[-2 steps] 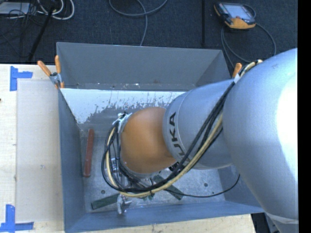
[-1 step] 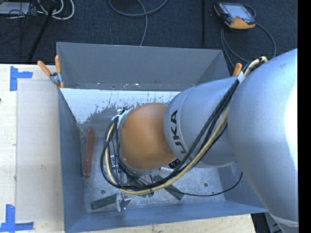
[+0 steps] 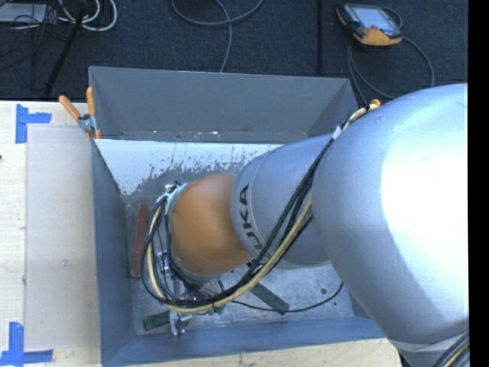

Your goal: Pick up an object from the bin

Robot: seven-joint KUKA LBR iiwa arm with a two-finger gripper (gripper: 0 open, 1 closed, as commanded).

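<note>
1. The arm (image 3: 367, 205) is reaching into the grey metal bin (image 3: 221, 113) from the right and is covering much of the bin's floor; its wrist is carrying a rounded orange cover (image 3: 202, 224), with black and yellowish cables (image 3: 157, 243) looping round the cover's left side.
2. The gripper (image 3: 177, 312) is hanging below the orange cover, low in the near-left part of the bin; the cover and the cables are hiding most of it, so I cannot tell whether it is open, closed or gripping anything.
3. A dark green flat piece (image 3: 157, 321) is lying on the floor close to the near wall, just beside the gripper's lower end and slightly to its left; it is the thing nearest the gripper; whether the two are touching cannot be told.
4. A reddish-brown stick (image 3: 141, 239) is lying along the foot of the left wall, running from far to near, just left of the cables and apart from the green piece.
5. A dark grey strip (image 3: 269, 297) is lying slanted on the floor to the right of the gripper, partly under the arm; a thin black wire (image 3: 321, 300) is curving across the floor further right.
</note>
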